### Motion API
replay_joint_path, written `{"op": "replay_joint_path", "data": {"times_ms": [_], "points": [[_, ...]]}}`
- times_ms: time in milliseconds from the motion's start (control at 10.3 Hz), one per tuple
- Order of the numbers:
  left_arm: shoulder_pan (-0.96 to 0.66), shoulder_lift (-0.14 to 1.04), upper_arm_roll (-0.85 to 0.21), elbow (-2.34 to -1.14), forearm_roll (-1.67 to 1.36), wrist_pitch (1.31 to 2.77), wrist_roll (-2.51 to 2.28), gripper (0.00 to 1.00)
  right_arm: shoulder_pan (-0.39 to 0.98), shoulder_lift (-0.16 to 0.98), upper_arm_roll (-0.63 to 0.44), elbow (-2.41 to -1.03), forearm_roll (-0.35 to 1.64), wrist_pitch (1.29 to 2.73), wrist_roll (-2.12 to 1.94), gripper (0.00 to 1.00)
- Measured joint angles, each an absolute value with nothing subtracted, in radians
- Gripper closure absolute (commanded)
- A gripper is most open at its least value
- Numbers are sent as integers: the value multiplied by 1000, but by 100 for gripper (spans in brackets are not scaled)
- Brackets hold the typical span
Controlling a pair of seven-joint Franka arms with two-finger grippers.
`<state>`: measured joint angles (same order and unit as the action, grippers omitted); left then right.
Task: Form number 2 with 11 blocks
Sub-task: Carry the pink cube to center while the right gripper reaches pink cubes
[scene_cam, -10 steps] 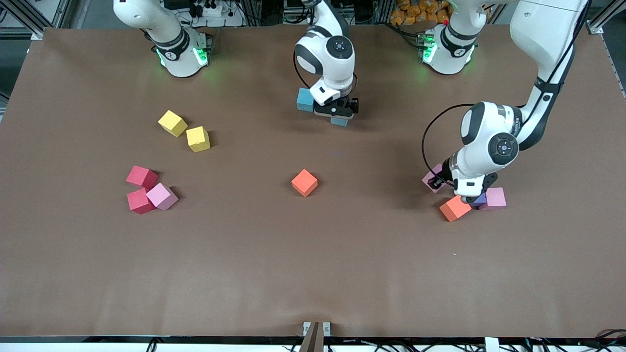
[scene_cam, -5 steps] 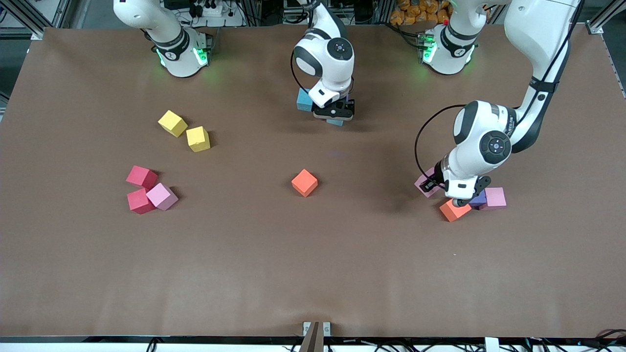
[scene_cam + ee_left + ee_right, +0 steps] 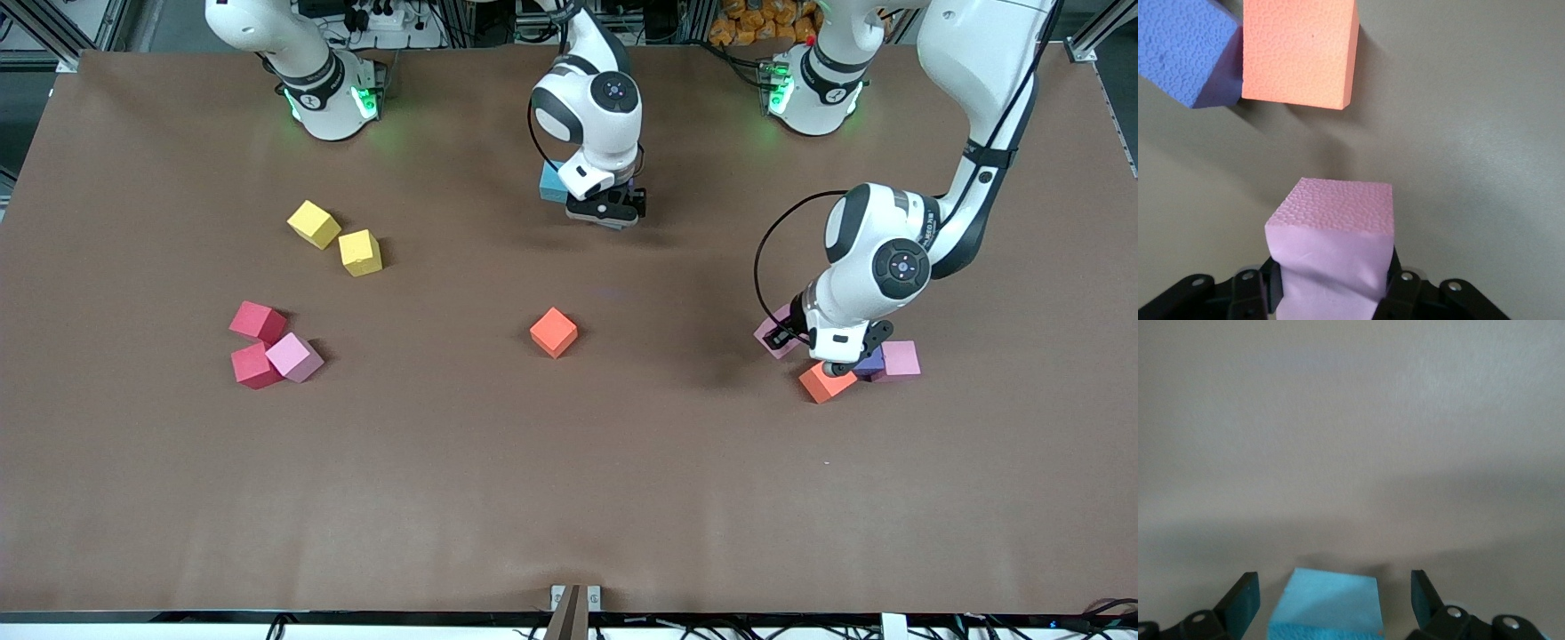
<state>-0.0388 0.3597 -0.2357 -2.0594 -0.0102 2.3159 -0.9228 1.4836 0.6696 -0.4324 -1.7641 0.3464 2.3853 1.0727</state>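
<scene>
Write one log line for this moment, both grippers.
left gripper: shut on pink cube | right gripper: open around cyan cube | digit: not yet formed

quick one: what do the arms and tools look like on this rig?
Both arms are glossy white with black joint bands and round black caps, green lights glowing at the bases. A black cable loops beside each wrist. The left tool and right tool are black, with two flat fingers and small silver screws.

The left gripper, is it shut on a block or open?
Shut on a block. The left gripper squeezes a pink block between its fingers, denting its sides.
</scene>
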Motion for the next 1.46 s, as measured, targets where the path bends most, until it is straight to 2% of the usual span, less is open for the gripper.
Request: {"op": "replay_joint_path", "data": {"times_ms": [388, 485, 583, 1068, 1456], "points": [[-80, 352, -242, -1928, -7, 2143, -819, 81, 1375, 644, -452, -1761, 344, 2385, 886, 0], [-103, 352, -250, -1911, -7, 2129, -785, 89, 1328, 639, -454, -1755, 344, 2385, 822, 0], [-125, 351, -265, -1901, -7, 2124, -764, 92, 1279, 636, -454, -1743, 344, 2385, 774, 0], [-281, 385, -297, -1900, -5, 2117, -616, 92, 1121, 636, -453, -1715, 338, 2388, 466, 0], [-383, 431, -328, -1897, -5, 2120, -594, 93, 1093, 646, -452, -1716, 335, 2387, -14, 0]]}}
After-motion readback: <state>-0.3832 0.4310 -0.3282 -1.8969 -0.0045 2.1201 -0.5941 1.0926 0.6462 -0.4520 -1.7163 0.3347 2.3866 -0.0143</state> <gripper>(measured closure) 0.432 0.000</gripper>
